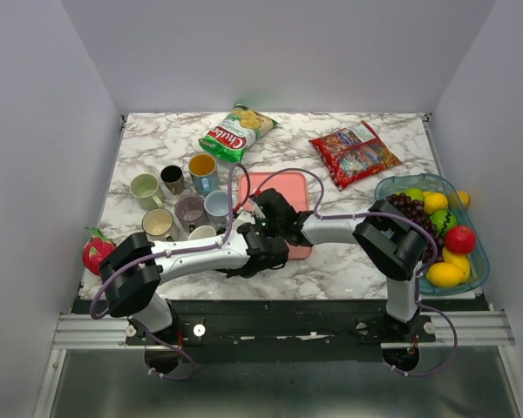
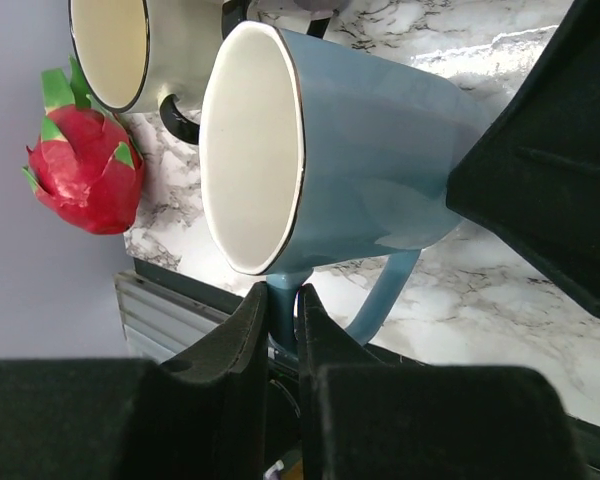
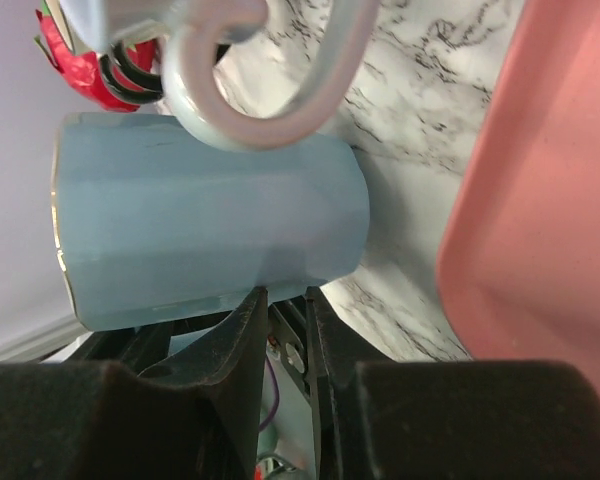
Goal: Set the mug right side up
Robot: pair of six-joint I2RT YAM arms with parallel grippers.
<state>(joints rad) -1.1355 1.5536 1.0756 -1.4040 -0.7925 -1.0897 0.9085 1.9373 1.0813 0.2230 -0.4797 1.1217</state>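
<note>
The left gripper is pinching the handle of the blue mug, which is lying sideways near the table's front edge, axis crosswise to both jaws, mouth facing the dragon fruit. The right gripper is hovering narrowly parted against its wall.

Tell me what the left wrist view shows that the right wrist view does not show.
Only the left wrist view shows the white inside of the blue mug, its handle, and the open mouth of a cream mug. Only the right wrist view shows the pink tray and the looped handle of a pale mug. Both show the blue mug's outer wall, the marble table and the red dragon fruit.
</note>
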